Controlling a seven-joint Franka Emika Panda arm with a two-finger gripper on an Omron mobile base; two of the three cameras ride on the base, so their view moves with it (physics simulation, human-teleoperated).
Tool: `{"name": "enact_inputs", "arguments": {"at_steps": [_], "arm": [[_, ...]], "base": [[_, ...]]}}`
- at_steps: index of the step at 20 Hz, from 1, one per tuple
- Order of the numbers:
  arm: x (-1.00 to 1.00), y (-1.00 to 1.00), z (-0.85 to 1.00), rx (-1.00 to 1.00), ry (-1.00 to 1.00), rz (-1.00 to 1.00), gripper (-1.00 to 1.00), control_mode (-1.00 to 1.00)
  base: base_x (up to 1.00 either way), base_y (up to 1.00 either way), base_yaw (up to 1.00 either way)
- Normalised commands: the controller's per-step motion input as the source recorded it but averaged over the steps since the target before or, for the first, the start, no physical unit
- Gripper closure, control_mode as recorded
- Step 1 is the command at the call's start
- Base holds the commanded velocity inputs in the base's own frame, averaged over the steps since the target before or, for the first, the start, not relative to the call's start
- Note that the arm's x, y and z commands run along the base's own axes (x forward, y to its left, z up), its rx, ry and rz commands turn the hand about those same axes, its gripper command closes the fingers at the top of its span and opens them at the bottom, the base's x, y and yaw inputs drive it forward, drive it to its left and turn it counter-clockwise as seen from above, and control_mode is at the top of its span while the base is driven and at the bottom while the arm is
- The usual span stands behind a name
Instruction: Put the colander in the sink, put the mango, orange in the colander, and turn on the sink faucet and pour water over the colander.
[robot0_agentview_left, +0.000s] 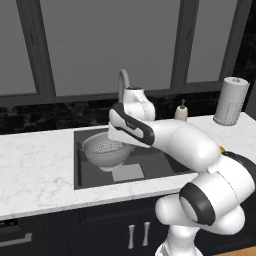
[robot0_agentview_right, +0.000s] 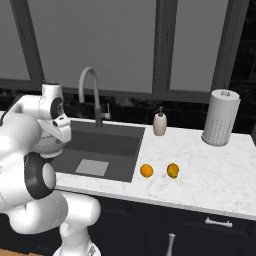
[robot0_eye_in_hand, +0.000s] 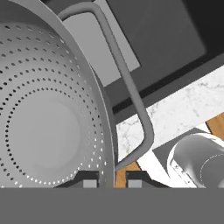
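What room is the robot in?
It looks like a kitchen. There is a dark sink set in a white marble counter, a tall curved faucet behind it, and a paper towel roll by the windows.

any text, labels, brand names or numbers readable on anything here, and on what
None can be read.
Soap dispenser: plain beige, no label.
Paper towel roll: dotted pattern, no words.
Colander, sink faucet, orange and sink: no markings.
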Motion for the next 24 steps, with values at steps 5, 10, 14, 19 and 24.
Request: {"name": "enact_inputs", "arguments": {"at_steps": [5, 10, 14, 19, 24], "arm": [[0.01, -0.54, -0.04, 0.00, 0.00, 0.01, 1.00, -1.00], [0.00, -0.60, 0.00, 0.00, -0.04, 0.06, 1.00, -1.00], [0.01, -0.62, 0.00, 0.00, -0.15, 0.10, 1.00, -1.00], [0.26, -0.56, -0.10, 0.01, -0.18, 0.13, 1.00, -1.00], [0.44, -0.41, -0.30, 0.01, -0.06, 0.13, 1.00, -1.00]], "base": [[0.00, 0.00, 0.00], [0.00, 0.00, 0.00], [0.00, 0.00, 0.00], [0.00, 0.00, 0.00], [0.00, 0.00, 0.00]]}}
